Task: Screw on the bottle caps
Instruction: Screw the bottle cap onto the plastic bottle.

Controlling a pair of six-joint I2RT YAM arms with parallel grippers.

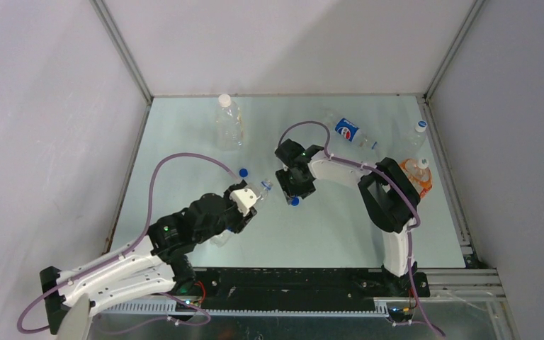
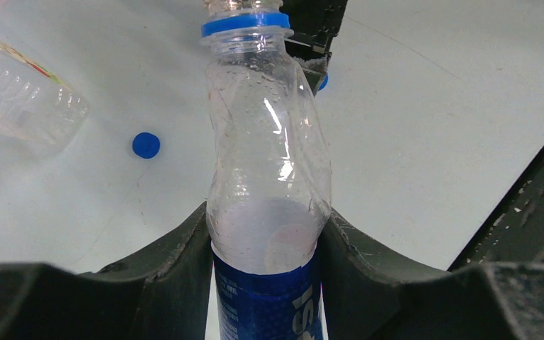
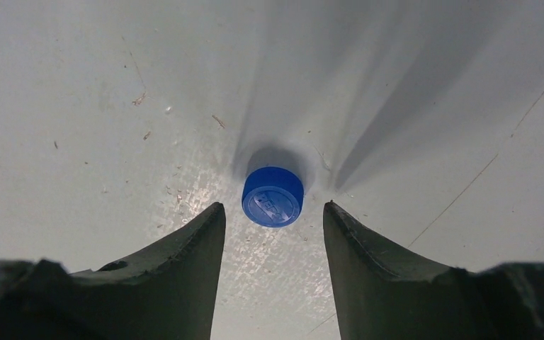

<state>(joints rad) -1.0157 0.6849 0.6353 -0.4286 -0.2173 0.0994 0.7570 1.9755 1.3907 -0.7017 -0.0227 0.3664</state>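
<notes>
1. The cap (image 3: 273, 196) is small, round and blue. It lies flat on the table (image 3: 78, 106) near the middle, and its closed top seems to face up.
2. It is likely light, stiff plastic that skids easily on the smooth surface. The best hold is across its side wall, on opposite sides.
3. The right gripper (image 1: 292, 193) points down over the cap. Its fingers (image 3: 184, 269) are spread wider than the cap, one on each side with a gap, and they hold nothing.
4. The right arm reaches in from the right, with its elbow raised and its wrist bent down.
5. The left gripper (image 1: 251, 197) is clamped on a clear bottle (image 2: 269, 198), just above the blue label. The open neck points toward the right gripper.
6. The bottle wall looks thin and dented, so a hard squeeze may crush it.
7. A second cap (image 1: 243, 171), also blue, lies loose just beyond the left gripper.
</notes>
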